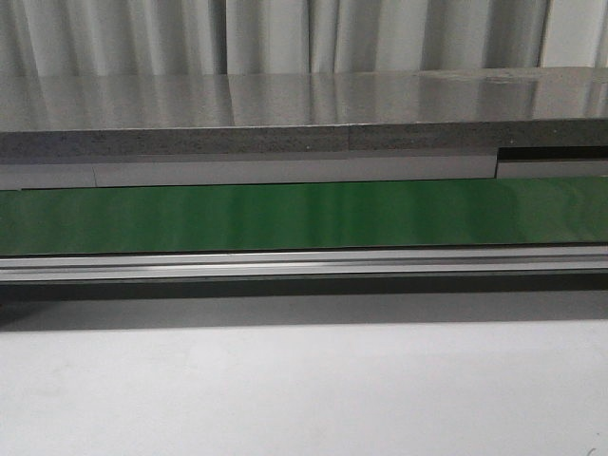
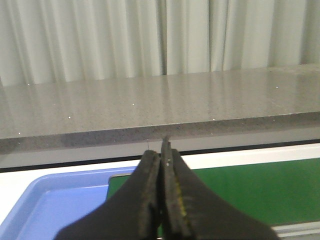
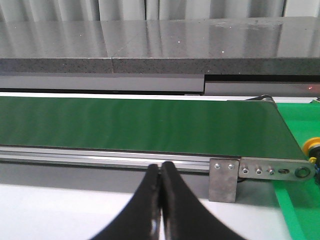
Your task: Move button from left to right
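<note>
A small round yellow thing with a dark part (image 3: pixel 312 146) shows at the very edge of the right wrist view, beyond the end of the green belt (image 3: pixel 125 125). It is cut off by the frame, so I cannot tell if it is the button. No button shows in the front view or the left wrist view. My left gripper (image 2: pixel 161 152) is shut and empty, above the end of the belt (image 2: pixel 250 190) by a blue tray. My right gripper (image 3: pixel 160 167) is shut and empty, over the white table in front of the belt's rail. Neither gripper shows in the front view.
The green belt (image 1: pixel 304 214) runs across the front view behind an aluminium rail (image 1: pixel 304 261). A grey stone counter (image 1: pixel 285 104) stands behind it. A blue tray (image 2: pixel 50 200) sits at the belt's left end. A metal bracket (image 3: pixel 222 180) and a green surface (image 3: pixel 300 210) are at its right end.
</note>
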Action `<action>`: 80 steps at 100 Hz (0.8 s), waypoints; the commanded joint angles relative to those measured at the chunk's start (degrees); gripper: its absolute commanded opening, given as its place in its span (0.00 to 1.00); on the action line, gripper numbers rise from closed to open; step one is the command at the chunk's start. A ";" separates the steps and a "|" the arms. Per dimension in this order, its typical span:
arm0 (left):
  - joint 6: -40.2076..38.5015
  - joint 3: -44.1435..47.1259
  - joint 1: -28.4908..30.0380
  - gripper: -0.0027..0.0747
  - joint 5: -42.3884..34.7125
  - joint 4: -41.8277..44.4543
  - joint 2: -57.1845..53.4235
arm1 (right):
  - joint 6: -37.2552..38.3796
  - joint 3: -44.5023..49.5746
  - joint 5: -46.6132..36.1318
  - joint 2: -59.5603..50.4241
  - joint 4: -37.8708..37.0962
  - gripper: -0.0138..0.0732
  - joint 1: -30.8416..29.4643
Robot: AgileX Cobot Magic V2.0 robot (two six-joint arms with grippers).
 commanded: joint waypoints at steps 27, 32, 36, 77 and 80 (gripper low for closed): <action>-10.10 10.93 -0.24 0.01 -14.05 9.16 -3.87 | -0.07 -0.97 -4.99 -1.00 -0.86 0.08 -0.08; -11.71 12.45 -0.24 0.01 -15.29 9.89 -3.87 | -0.07 -0.97 -4.99 -1.00 -0.86 0.08 -0.08; -11.81 13.59 -0.24 0.01 -16.25 9.89 -3.87 | -0.07 -0.97 -4.99 -1.00 -0.86 0.08 -0.08; -11.80 17.43 -0.35 0.01 -20.77 12.12 -3.87 | -0.07 -0.97 -4.99 -1.00 -0.86 0.08 -0.08; -11.80 17.43 -0.35 0.01 -20.77 12.12 -3.87 | -0.07 -0.97 -4.99 -1.00 -0.86 0.08 -0.08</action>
